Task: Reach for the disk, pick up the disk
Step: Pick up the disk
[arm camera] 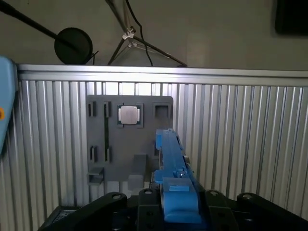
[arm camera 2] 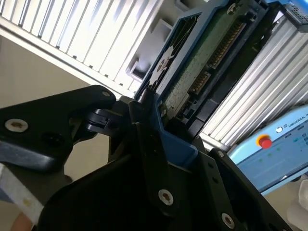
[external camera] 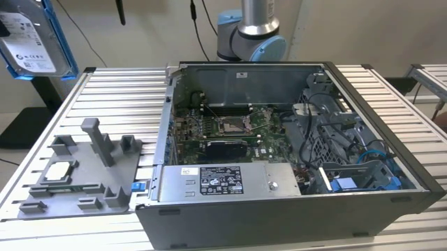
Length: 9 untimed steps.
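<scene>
The disk hangs in the air at the exterior view's upper left, its white label facing the camera and blue rails along its sides. In the first wrist view the disk shows edge-on as a blue rail, well above the grey fixture plate. My gripper is shut on the disk, with a black finger on each side. In the second wrist view the disk shows its green circuit board side, and my gripper clamps its near end by the blue rail.
An open computer case takes up the middle of the slatted metal table, with a grey power supply box at its front. The fixture plate holds a small white-topped chip. A blue pendant lies beside the table.
</scene>
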{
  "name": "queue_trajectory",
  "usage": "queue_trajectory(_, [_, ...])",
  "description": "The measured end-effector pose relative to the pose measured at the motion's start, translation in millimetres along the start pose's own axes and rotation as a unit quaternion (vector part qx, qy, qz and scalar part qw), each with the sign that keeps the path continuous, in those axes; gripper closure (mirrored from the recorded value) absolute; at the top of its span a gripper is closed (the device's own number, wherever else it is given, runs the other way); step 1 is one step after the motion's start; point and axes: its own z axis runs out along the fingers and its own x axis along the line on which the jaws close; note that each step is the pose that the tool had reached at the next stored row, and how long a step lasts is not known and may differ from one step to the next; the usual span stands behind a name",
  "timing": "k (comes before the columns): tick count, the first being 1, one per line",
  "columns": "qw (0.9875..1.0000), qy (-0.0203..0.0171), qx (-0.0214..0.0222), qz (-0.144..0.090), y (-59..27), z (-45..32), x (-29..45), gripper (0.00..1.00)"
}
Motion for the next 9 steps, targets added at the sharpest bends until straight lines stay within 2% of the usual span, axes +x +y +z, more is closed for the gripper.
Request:
queue_trajectory(6, [1.0,0.0,0.0001,0.0,-2.3,-26.9,-0.9,1.0])
queue_trajectory(9, [1.0,0.0,0.0,0.0,-2.8,-31.8,-1.0,1.0])
